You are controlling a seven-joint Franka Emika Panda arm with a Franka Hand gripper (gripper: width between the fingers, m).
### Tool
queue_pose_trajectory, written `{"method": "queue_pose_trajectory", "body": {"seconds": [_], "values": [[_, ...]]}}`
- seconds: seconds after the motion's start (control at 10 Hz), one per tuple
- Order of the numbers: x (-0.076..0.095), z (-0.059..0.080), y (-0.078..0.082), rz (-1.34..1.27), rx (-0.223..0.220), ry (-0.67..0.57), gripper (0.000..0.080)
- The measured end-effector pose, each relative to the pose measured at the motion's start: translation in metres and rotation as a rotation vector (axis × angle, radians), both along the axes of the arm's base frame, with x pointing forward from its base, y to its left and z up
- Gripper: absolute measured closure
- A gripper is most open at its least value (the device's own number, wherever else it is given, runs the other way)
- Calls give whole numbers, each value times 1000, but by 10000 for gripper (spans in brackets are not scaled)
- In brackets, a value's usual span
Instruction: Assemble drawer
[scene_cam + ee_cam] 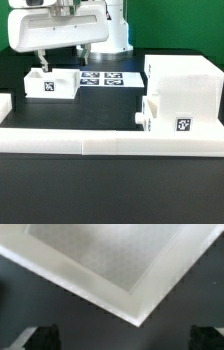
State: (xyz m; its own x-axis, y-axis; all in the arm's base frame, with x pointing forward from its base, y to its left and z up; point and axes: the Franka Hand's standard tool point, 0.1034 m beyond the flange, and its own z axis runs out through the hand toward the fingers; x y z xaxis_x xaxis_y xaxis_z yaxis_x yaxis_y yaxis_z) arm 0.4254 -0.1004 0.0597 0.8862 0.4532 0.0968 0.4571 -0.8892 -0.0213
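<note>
The tall white casing [186,82] stands at the exterior view's right. One small tray [160,114] sits partly slid into its lower slot, with its knob [138,118] sticking out. The other open-top tray [51,83] lies at the left, with a tag on its front. My gripper [44,62] hangs just above that tray's far right corner. In the wrist view, the tray's white rim corner [120,294] points toward my open, empty gripper [125,339]. The dark fingertips [44,338] stand wide apart on either side.
The marker board [103,77] lies flat between the left tray and the casing. The long low white border rail [110,140] runs across the front. A short rail piece [4,104] sits at the far left. The robot base [105,35] stands behind.
</note>
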Motion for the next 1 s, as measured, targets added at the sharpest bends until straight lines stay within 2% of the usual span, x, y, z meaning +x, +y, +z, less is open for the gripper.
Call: {"method": "queue_pose_trajectory", "body": {"seconds": [0.2, 0.6, 1.0], "values": [[-4, -3, 6, -222, 20, 25, 151], [-23, -18, 12, -581, 58, 89, 151], [-43, -44, 17, -525, 44, 66, 151]]}}
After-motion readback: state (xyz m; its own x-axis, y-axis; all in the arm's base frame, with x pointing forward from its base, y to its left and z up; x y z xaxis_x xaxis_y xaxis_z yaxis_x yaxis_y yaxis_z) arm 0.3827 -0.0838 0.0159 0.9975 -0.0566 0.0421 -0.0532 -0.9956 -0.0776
